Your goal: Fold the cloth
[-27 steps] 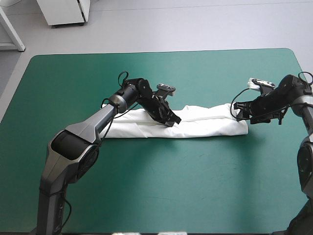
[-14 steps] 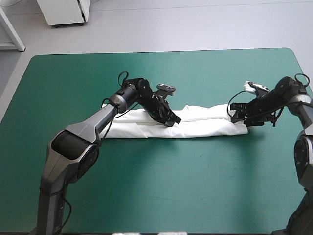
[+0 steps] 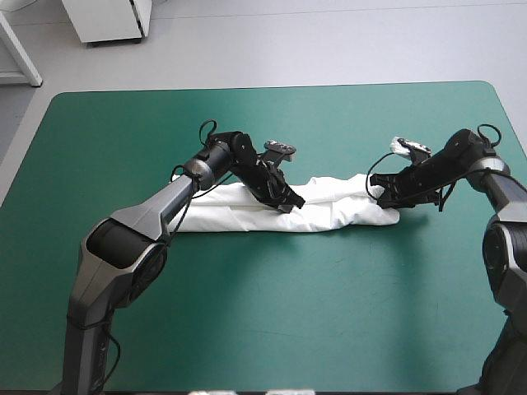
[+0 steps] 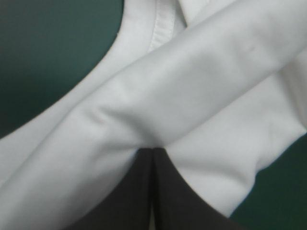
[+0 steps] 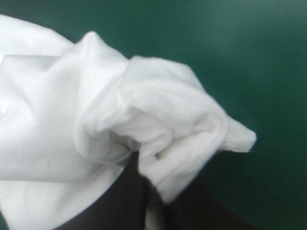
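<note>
Long folded white T-shirt [image 3: 239, 216] lies across the table [image 3: 247, 313]. Bunched cloth hides the tips of the right gripper [image 3: 380, 195], clamped on its end, drawn inward since earlier. The left gripper [image 3: 294, 203], closed, presses its middle.

My right claw [image 3: 379, 194], clamped on the T-shirt's [image 3: 329, 214] end, has dragged it inward toward the shirt's middle. That end now bunches up and the strip lies shorter.
</note>
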{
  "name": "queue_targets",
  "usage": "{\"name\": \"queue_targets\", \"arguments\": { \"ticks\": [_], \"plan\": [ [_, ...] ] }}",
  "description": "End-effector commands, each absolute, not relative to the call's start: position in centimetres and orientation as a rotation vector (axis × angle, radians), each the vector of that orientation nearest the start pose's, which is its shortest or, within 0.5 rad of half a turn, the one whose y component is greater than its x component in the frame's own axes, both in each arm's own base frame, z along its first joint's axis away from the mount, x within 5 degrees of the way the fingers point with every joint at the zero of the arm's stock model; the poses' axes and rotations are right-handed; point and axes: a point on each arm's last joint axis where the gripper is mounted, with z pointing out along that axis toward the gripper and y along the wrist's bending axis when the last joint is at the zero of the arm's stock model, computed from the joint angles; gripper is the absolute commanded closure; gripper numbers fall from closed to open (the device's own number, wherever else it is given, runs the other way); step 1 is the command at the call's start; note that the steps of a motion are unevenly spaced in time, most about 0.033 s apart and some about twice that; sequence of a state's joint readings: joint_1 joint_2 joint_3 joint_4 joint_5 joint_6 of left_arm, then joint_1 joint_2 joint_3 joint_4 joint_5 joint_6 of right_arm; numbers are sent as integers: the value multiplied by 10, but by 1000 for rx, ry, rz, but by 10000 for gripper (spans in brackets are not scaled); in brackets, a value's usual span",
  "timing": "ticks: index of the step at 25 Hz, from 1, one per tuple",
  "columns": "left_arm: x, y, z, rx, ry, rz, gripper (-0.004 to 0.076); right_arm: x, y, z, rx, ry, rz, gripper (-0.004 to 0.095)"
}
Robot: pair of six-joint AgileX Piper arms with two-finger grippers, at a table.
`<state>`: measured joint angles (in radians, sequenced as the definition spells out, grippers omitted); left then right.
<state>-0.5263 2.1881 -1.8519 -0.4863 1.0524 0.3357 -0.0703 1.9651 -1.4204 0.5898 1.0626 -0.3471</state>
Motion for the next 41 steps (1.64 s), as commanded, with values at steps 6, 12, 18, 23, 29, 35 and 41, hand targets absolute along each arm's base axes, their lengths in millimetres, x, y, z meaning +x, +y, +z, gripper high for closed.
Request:
{"name": "queue_targets", "arguments": {
  "ticks": [6, 12, 18, 23, 29, 35, 41],
  "plan": [
    [387, -265, 241, 928, 2618, -638, 733, 397, 30, 248, -149, 2834, 877, 921],
    [387, -264, 241, 898, 2632, -639, 733, 400, 30, 314, -181, 2658, 816, 921],
    [387, -265, 241, 884, 2636, -645, 733, 387, 33, 358, -211, 2533, 816, 921],
    [387, -265, 241, 880, 2630, -645, 733, 372, 35, 381, -235, 2472, 807, 921],
    [387, -264, 245, 881, 2621, -642, 733, 366, 35, 391, -253, 2445, 794, 921],
    [389, -238, 276, 849, 2593, -569, 733, 366, 35, 391, -253, 2446, 791, 921],
    [372, -146, 374, 644, 2487, -510, 733, 365, 44, 398, -253, 2377, 935, 921]
  ]
}}
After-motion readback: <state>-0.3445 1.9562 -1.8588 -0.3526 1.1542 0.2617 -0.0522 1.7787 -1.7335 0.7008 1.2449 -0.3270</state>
